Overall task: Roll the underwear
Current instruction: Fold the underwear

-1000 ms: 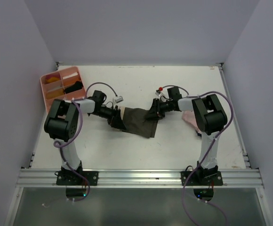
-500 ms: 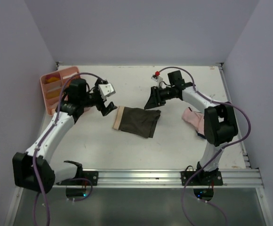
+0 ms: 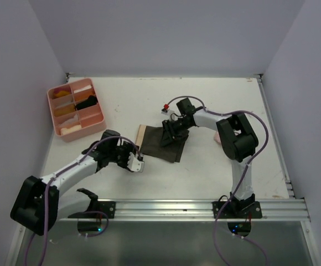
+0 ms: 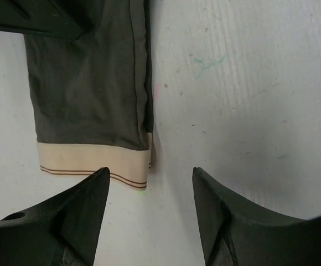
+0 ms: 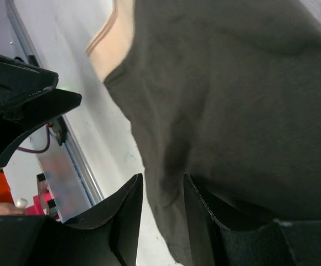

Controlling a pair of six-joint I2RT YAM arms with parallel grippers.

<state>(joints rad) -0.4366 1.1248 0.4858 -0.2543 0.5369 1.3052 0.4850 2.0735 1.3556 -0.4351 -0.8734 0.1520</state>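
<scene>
At the near edge of the white table (image 3: pixel 205 177), my two bases sit bolted to an aluminium rail (image 3: pixel 166 209). My left arm lies low and stretched forward, and my left gripper (image 3: pixel 137 162) is just above the table with its jaws well apart and nothing between them. In the left wrist view its two black fingers (image 4: pixel 77 221) frame bare table, and the tan waistband (image 4: pixel 94 163) with its thin brown stripes lies just beyond the tips, close but not held. The dark olive-brown underwear (image 3: pixel 161 148) lies flat near the middle of the table as a roughly rectangular shape, waistband end towards my left side. The cloth is smooth at that end, with a seam running along its length. Further on, my right arm bends back towards the centre, and my right gripper (image 3: pixel 167 136) is down on the far part of the same garment. In the right wrist view its jaws stand a narrow way apart with creased olive cloth across the gap. I cannot tell whether they are pinching it or only resting against it. At the far left, well apart from the garment, is a pink plastic compartment tray (image 3: pixel 89 115) holding small orange, pale and black items.
</scene>
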